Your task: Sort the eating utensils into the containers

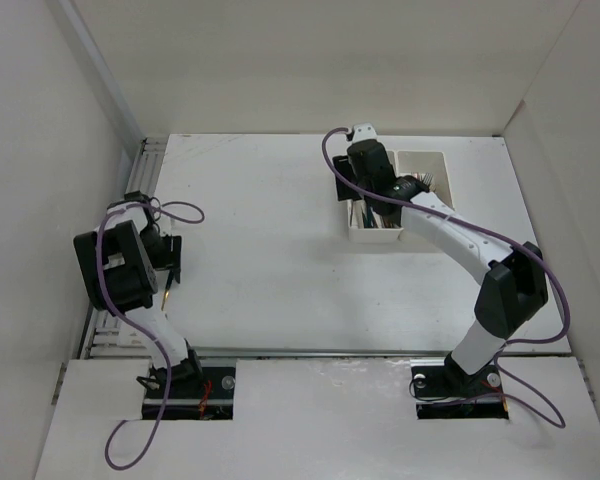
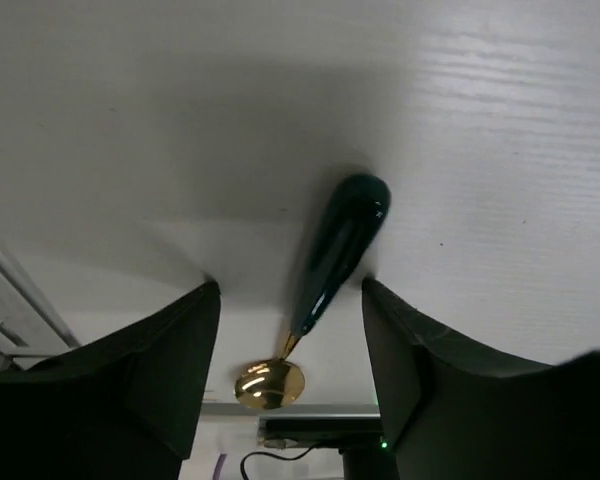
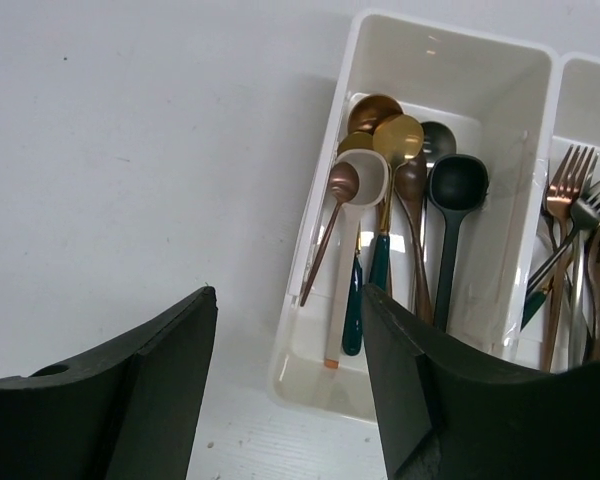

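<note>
Evidently for pickup, the gold, green-handled spoon on the white table is straddled by the spread left gripper; the spread right gripper is held above the white plastic bins.

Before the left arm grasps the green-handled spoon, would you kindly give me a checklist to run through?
1. Check the left gripper is open: ok, fingers apart.
2. Check the green-handled spoon lies between its fingers: ok.
3. Check it is low enough to pinch the handle: ok.
4. Check the right gripper is open and empty: ok.
5. Check the spoon bin and fork bin are sorted correctly so far: ok.
6. Check the way over the bins is free: not ok, the right arm hovers there.
</note>
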Controlling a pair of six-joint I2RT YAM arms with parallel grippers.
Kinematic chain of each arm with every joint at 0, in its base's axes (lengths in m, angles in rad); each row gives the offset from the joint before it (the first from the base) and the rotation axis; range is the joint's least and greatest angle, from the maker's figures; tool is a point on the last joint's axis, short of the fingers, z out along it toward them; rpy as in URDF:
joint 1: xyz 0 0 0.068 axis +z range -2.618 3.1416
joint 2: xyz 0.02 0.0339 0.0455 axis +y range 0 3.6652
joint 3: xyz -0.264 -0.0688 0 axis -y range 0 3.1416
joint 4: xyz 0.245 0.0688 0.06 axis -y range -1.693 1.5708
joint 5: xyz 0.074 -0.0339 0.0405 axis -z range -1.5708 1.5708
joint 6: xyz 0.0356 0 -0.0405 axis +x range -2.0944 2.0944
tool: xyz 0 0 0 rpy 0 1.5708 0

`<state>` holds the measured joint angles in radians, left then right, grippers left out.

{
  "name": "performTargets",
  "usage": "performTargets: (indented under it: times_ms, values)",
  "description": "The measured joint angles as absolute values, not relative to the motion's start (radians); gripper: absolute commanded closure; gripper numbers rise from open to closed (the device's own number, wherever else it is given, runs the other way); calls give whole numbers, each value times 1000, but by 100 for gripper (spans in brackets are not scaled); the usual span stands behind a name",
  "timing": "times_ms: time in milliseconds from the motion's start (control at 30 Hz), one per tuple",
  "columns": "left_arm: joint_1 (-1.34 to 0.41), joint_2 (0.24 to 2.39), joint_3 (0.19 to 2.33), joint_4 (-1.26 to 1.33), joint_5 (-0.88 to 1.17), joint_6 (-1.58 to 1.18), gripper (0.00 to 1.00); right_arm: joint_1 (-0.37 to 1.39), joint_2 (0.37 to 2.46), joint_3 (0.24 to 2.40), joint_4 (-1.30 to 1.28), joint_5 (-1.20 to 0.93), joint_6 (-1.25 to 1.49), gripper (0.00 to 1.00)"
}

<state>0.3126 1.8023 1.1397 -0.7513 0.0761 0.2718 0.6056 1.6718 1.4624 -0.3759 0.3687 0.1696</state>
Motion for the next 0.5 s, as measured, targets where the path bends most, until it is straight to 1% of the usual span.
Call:
performTargets:
  times_ms: [67, 100, 133, 167, 200, 233, 367, 433, 500]
  values:
    - [346, 1840, 1175, -792, 75, 286, 58, 606, 1672, 1470, -379, 373, 162, 35]
    - [359, 1851, 1190, -799, 82, 294, 68, 606, 1672, 1473, -379, 377, 159, 35]
    - [371, 1867, 1208, -809, 86, 300, 76, 606, 1672, 1474, -380, 382, 156, 35]
    - [381, 1882, 1226, -822, 88, 307, 91, 606, 1672, 1475, -382, 387, 154, 35]
    - [387, 1894, 1243, -832, 91, 313, 98, 606, 1672, 1475, -382, 390, 153, 35]
    - [388, 1906, 1261, -845, 101, 321, 100, 606, 1672, 1476, -383, 396, 150, 35]
    - [348, 1941, 1310, -868, 105, 360, 100, 606, 1672, 1476, -385, 418, 141, 35]
    - [312, 1945, 1319, -860, 105, 389, 100, 606, 1672, 1476, -385, 428, 134, 33]
    - [228, 1945, 1325, -846, 94, 416, 100, 606, 1672, 1476, -384, 439, 131, 33]
